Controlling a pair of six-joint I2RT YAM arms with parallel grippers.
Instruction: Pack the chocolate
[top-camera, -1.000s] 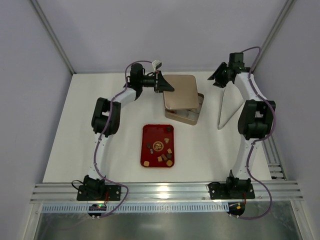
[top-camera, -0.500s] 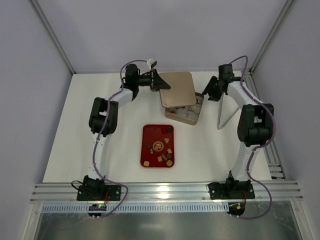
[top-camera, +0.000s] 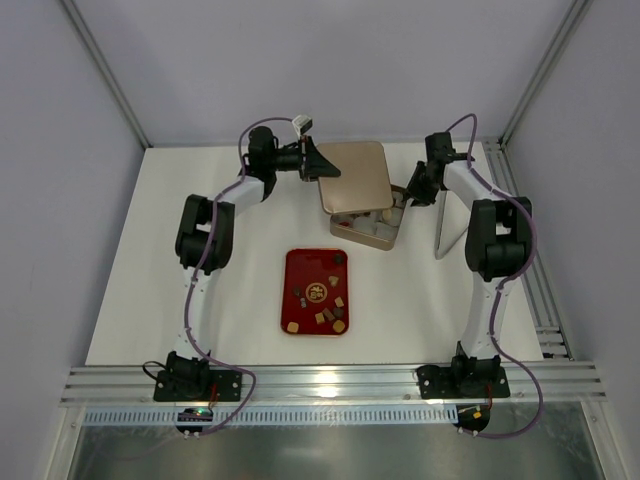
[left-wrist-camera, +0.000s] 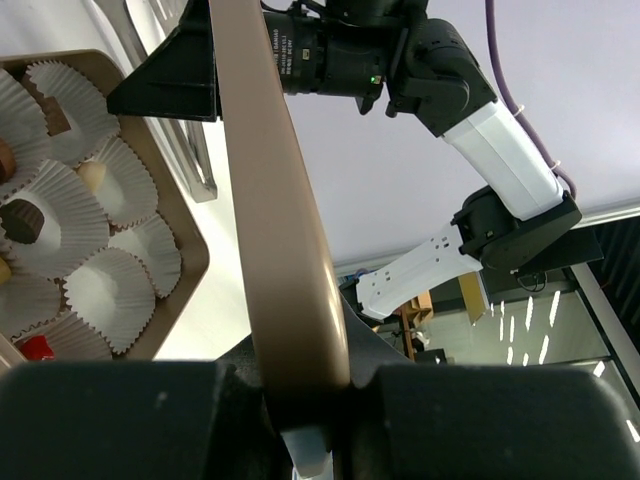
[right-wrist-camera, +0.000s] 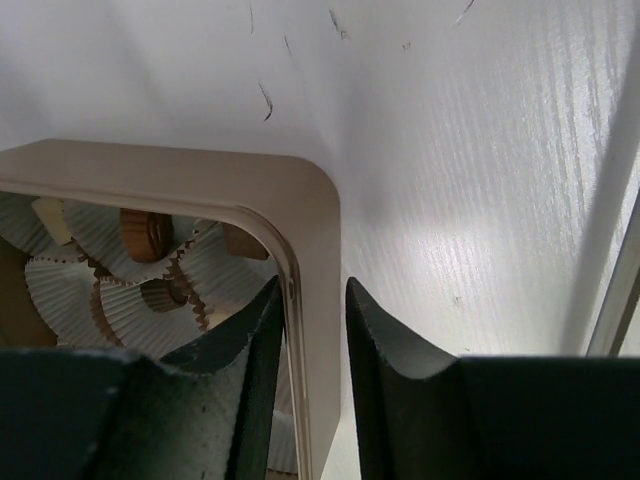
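Hanging over the open tin (top-camera: 378, 238) in the top view, the gold lid (top-camera: 355, 175) is clamped by the left gripper (top-camera: 324, 168); chocolate (top-camera: 326, 318) lies scattered on the red tray (top-camera: 297, 268). Left wrist: the lid's edge sits squeezed between the jaws, beside paper cups (left-wrist-camera: 115, 290) holding more pieces. Right wrist: the right gripper (right-wrist-camera: 312, 330) is closing on the tin's wall.

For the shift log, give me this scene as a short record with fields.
left gripper: shut on the lid edge, lid held partly over the box
right gripper: fingers closing on the box's corner wall
paper cups: inside the box, a few filled
red tray: chocolate pieces lying loose on it
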